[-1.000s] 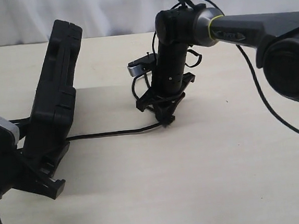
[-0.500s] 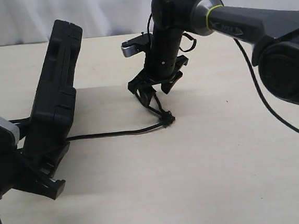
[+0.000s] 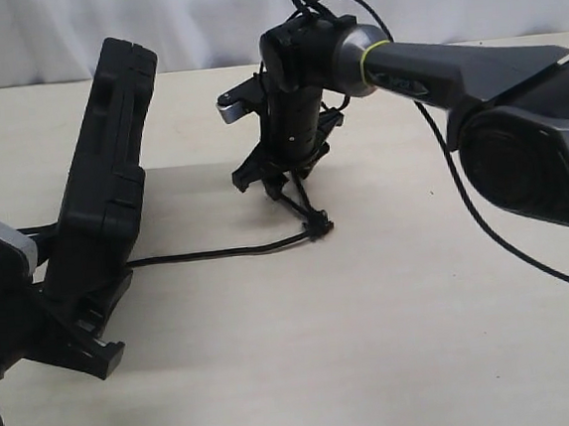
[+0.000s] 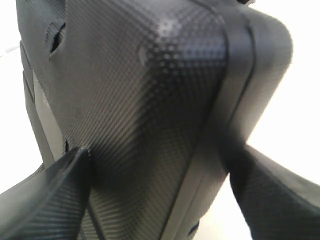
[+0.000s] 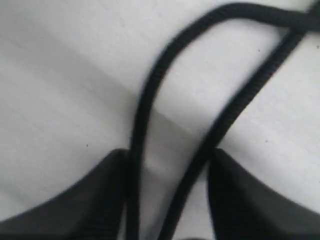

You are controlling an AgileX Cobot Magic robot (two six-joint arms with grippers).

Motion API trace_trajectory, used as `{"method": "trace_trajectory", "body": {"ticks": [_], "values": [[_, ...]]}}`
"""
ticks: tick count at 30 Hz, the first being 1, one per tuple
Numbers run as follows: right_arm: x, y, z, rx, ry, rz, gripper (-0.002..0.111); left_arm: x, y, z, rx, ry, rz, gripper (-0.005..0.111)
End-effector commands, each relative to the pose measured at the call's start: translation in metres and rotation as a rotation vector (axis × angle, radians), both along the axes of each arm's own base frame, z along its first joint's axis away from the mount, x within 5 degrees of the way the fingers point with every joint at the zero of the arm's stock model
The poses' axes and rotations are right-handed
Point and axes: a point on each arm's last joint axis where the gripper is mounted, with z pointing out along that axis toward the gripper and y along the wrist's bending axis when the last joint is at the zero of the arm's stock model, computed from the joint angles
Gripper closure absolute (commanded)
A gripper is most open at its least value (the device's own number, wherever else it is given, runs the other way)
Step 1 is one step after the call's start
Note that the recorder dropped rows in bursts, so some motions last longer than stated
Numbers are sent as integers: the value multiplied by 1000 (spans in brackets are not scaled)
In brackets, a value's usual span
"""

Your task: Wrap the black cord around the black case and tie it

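Observation:
The black case (image 3: 110, 158) stands tilted on its lower end at the left of the exterior view. My left gripper (image 3: 97, 324) is shut on that lower end. In the left wrist view the case's textured face (image 4: 150, 100) fills the space between the fingers (image 4: 45, 200). The black cord (image 3: 218, 252) runs along the table from under the case to a small knot (image 3: 316, 230). From the knot, two strands lie along the table under my right gripper (image 3: 277, 179), which hangs above them, its fingers apart. Both strands (image 5: 150, 90) lie below its fingers (image 5: 90, 200).
The pale wooden table (image 3: 396, 343) stretches to the right and front of the knot. The right arm's grey link (image 3: 431, 61) reaches in from the right, trailing a smooth black cable (image 3: 484, 215). A white curtain hangs behind the table.
My right gripper has risen from the knot and shifted left, away from the table, leaving two cord strands on the table. The knot, the case and the left gripper have stayed put.

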Motion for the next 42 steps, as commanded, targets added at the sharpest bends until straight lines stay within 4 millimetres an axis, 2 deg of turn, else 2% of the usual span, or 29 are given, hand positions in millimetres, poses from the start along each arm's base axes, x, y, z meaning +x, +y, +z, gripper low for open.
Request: {"method": "trace_trajectory", "body": {"ticks": [1,7,13,17,23,29,35,42], "values": [[-2,4,-9,43,40,25,103,-3,1,-4,-26,49,17,107],[-9,13,3,135,82,111,103,-3,1,-4,-26,49,17,107],[-16,11,33,161,30,203,103,-3,1,-4,-26,49,17,107],[-34,6,47,202,-25,335,103,-3,1,-4,-26,47,17,107],[-70,-2,66,332,-214,510,103,-3,1,-4,-25,52,15,107],[-103,-12,72,384,-305,657,103,-3,1,-4,-25,52,15,107],[-119,-5,78,507,-317,815,103,-3,1,-5,-25,54,15,107],[-124,-5,92,506,-378,912,103,-3,0,-5,-24,53,13,107]]}}
